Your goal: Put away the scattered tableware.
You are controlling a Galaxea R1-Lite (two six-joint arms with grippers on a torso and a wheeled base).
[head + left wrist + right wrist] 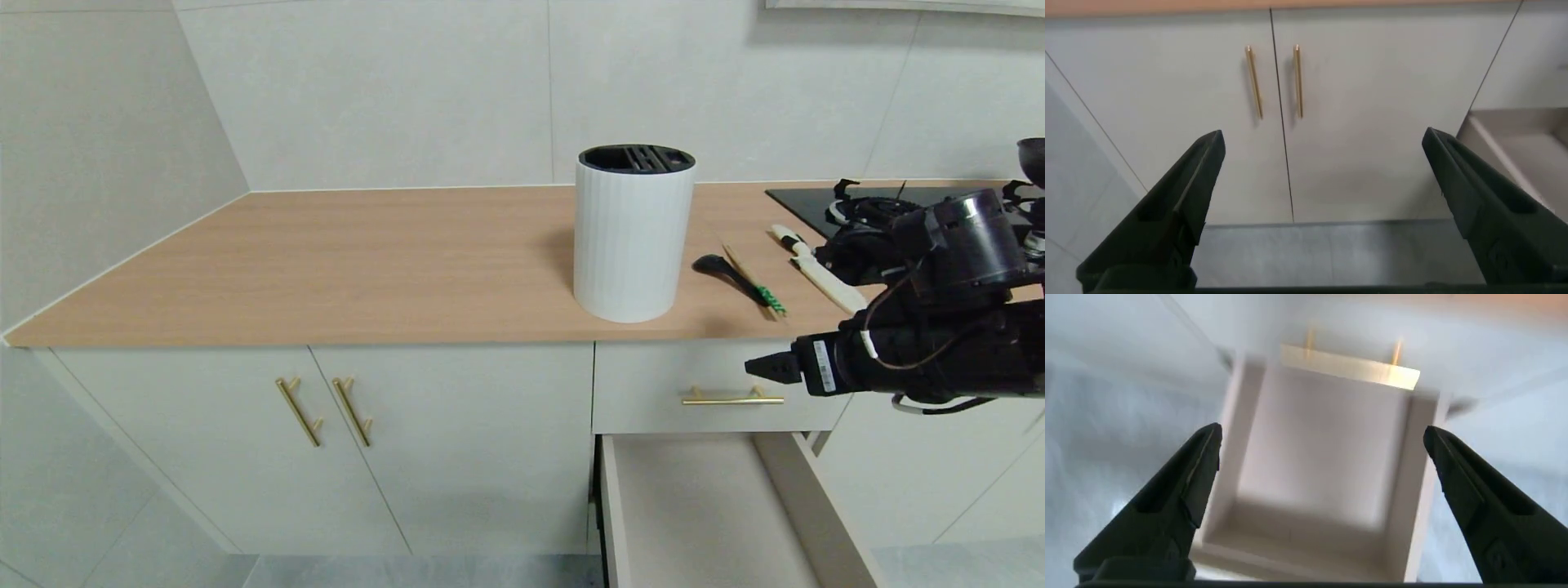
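On the wooden counter (367, 261) stands a white cylindrical holder (633, 237) with a black slotted top. To its right lie a black spoon (725, 273), chopsticks (755, 284) with a green band and a white knife (816, 271). My right gripper (766, 367) hangs in front of the upper drawer's gold handle (732, 398), below the counter edge. It stands open over the pulled-out lower drawer (1323, 465), nothing between its fingers (1180, 502). My left gripper (1323, 143) is open and empty, low, facing the cabinet doors (1282, 114).
A black cooktop (865, 204) with burners lies at the counter's far right. The pulled-out drawer (702, 506) juts out below the shut one. Two gold door handles (326, 410) sit on the left cabinets. The counter's left half is bare, walled at back and left.
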